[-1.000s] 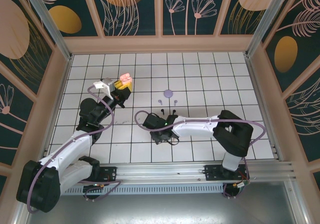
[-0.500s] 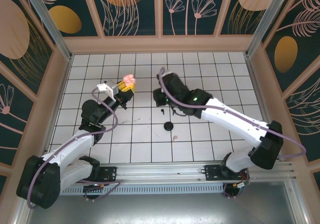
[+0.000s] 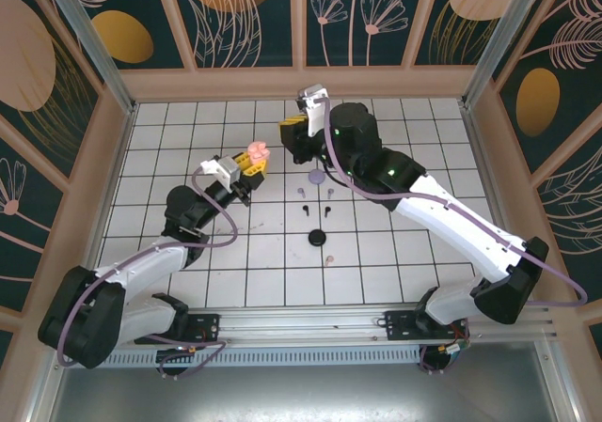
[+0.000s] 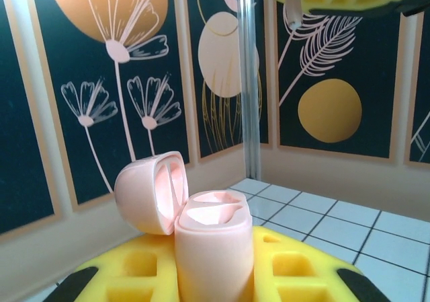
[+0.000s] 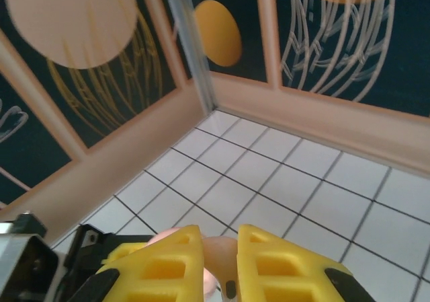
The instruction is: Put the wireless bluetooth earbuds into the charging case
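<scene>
Meanwhile, left end effector (image 3: pixel 250 163) pinches the open charging case (image 4: pixel 213 241) — right end effector (image 5: pixel 220 241): cannot tell.

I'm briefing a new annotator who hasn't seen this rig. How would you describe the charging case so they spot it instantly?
On the white tiled floor, follow the left arm to the left gripper. Clamped upright in its yellow jaws is the charging case: pale pink, egg-shaped, lid hinged open. The lilac disc and black disc nearby lie flat on the tiles.

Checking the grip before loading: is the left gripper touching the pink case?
Touching. The left wrist view shows the pink case clamped between the left gripper's yellow fingers.
</scene>
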Available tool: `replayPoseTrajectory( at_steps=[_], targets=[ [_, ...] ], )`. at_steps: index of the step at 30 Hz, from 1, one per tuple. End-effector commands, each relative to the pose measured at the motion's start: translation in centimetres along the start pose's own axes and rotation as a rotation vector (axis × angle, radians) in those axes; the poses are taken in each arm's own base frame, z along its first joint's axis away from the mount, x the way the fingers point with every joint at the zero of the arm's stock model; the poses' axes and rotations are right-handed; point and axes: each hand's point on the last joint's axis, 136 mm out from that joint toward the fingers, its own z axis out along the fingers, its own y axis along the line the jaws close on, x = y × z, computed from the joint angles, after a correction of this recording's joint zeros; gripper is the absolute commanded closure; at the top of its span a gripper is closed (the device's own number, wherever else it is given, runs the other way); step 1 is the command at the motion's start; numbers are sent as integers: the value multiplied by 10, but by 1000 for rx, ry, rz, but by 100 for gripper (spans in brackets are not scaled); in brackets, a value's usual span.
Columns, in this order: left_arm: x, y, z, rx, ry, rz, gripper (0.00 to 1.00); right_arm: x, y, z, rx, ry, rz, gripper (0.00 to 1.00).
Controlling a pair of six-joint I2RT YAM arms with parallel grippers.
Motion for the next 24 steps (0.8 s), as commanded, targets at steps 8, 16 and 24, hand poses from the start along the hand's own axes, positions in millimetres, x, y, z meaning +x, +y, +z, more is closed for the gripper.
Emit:
replayPoseTrajectory(
  at_steps=[8, 16, 24],
  targets=[
    [-48, 5, 23, 9, -161, 159, 100, -21, 37, -4, -213, -121, -95, 85],
    [-57, 2, 29, 39, -186, 161, 100, -11, 41, 1, -255, -126, -104, 85],
    [-62, -2, 28, 57, -196, 154, 100, -7, 38, 10, -257, -122, -93, 85]
  ],
)
